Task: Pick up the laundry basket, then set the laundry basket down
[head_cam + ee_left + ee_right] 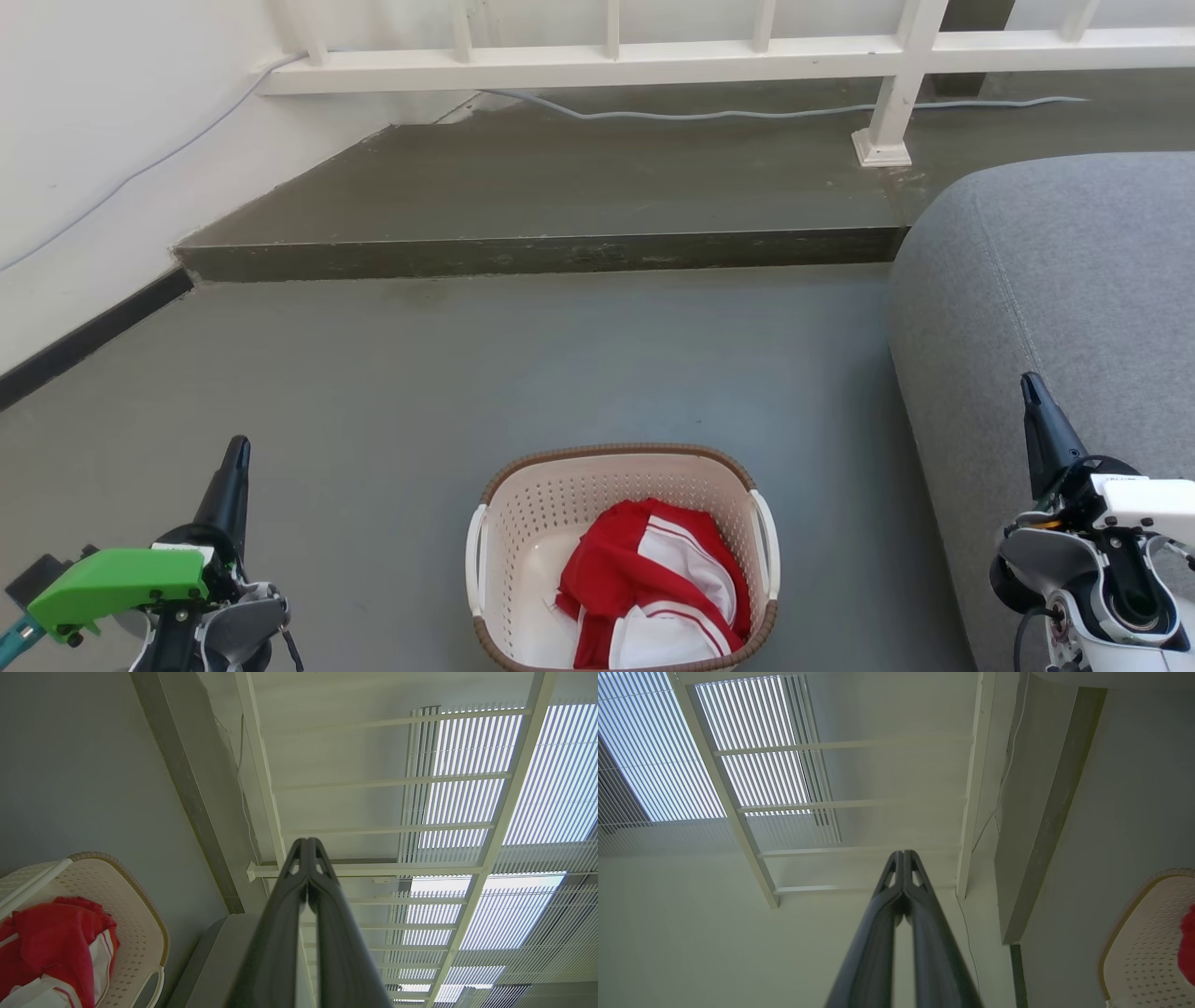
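Observation:
The cream laundry basket with a brown rim and white side handles stands on the grey floor at the bottom centre of the head view, holding red and white clothing. Its perforated wall also appears at the left wrist view's lower left and the right wrist view's lower right. My left gripper is shut and empty, well to the basket's left and apart from it; its tips touch in the wrist view. My right gripper is shut and empty too, off to the basket's right beside the sofa, tips together.
A grey sofa fills the right side. A raised concrete step crosses the floor beyond the basket, with a white railing and a loose cable on it. A white wall runs along the left.

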You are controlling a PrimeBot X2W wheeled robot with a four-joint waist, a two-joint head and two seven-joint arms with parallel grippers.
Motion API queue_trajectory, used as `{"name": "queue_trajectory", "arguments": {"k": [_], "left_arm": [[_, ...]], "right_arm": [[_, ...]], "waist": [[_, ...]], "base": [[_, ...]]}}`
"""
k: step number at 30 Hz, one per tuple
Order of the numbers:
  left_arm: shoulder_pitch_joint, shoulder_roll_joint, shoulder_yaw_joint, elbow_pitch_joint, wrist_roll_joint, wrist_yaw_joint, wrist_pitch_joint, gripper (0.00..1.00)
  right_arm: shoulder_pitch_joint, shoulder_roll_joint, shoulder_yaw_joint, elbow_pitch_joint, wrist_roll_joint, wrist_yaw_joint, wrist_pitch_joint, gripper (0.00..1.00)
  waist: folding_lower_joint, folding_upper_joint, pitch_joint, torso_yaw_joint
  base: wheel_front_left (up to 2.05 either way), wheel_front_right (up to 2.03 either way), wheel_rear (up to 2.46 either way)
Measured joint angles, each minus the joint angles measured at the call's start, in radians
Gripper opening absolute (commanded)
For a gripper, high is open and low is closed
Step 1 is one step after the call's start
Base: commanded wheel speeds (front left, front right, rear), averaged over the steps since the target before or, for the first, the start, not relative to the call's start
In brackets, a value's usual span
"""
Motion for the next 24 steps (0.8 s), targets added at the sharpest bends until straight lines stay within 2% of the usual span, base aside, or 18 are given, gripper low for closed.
{"name": "queue_trajectory", "arguments": {"k": [3,4,16,24], "left_arm": [[0.001,0.000,-0.001,0.004,0.000,0.000,0.000,0.00],[0.003,-0.001,-0.003,0.012,0.000,0.001,0.000,1.00],[0.028,-0.018,-0.013,0.028,0.013,0.002,-0.019,1.00],[0.027,-0.015,-0.040,-0.009,0.076,0.002,-0.058,1.00]], "right_arm": [[0.001,0.001,0.000,0.003,0.000,0.000,0.000,0.00],[0.005,0.004,0.000,0.012,0.000,-0.001,0.000,1.00],[0.036,0.017,0.019,0.019,0.000,-0.001,-0.014,1.00],[0.033,0.014,0.047,-0.011,-0.036,-0.001,-0.047,1.00]], "waist": [[0.0000,0.0000,0.000,0.000],[0.0000,0.0000,0.000,0.000],[0.0000,0.0000,0.002,0.001],[0.0000,0.0000,0.005,0.000]], "base": [[0.00,0.00,0.00],[0.00,0.00,0.00],[0.00,0.00,0.00],[0.00,0.00,0.00]]}}
